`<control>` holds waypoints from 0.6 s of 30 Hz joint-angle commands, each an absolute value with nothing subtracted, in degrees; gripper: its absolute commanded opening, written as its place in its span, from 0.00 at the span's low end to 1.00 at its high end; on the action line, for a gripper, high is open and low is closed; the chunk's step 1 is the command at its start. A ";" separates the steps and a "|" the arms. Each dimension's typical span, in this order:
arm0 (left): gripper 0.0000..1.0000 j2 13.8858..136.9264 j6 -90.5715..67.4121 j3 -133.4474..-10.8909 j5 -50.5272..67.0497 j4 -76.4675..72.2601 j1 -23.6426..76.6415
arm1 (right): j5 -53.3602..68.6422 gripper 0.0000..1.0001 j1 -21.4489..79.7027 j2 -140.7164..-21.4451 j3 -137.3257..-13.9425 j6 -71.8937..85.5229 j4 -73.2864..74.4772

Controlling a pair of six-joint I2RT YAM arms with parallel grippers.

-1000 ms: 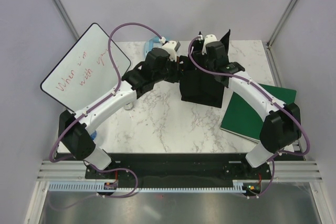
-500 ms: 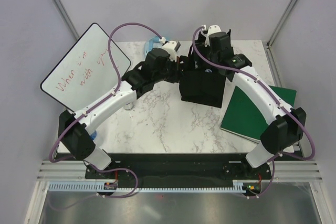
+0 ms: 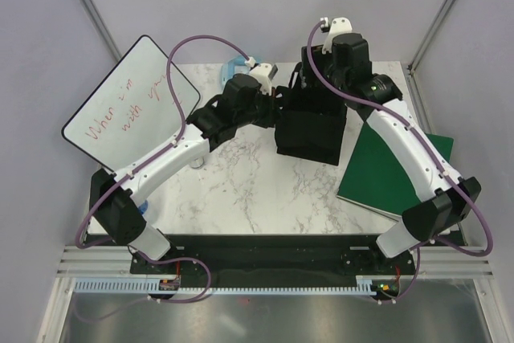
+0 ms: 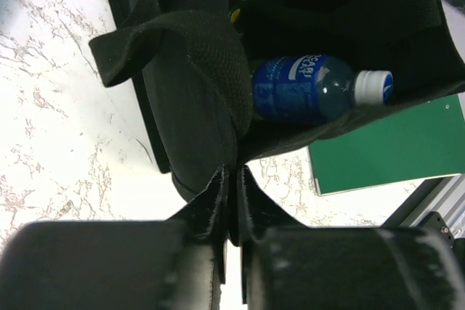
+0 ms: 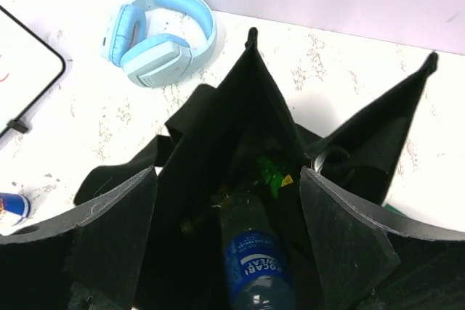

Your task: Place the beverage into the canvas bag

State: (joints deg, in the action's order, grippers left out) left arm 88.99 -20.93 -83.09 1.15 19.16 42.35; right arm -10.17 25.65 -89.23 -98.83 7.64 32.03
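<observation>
**Task status.** The beverage (image 4: pixel 305 88), a blue bottle with a white cap, lies inside the canvas bag (image 3: pixel 309 130), below the rim and among other contents. The placement itself is judged complete.

**Grippers.** The right gripper (image 5: pixel 229 234) hangs above the bag mouth with its jaws spread wide and nothing between them, so the bottle is released. The left gripper (image 4: pixel 231 186) is clenched on a fold of the bag's fabric at the rim and holds the mouth apart.

**Remaining.** Judged from this state, what is left is to let go of the fabric and draw both arms clear.

**Orientation.** In the left wrist view the bottle's long axis runs across the picture. The cap points toward the side where the green book (image 4: pixel 385 143) lies, and the base is hidden behind the bag wall. The bottle appears to lean or lie rather than stand; its exact tilt cannot be told
</observation>
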 commanded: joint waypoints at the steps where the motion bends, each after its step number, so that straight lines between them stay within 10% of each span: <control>1: 0.24 86.66 -19.42 -85.96 1.32 14.77 42.10 | -8.71 0.86 25.66 -84.73 -101.69 9.67 33.84; 6: 0.43 85.96 -19.60 -84.55 0.35 15.03 42.01 | -10.10 0.85 25.66 -82.01 -99.33 10.81 35.16; 18: 0.51 84.46 -19.42 -85.17 0.18 16.08 42.10 | -9.32 0.85 25.66 -81.47 -99.22 11.34 36.47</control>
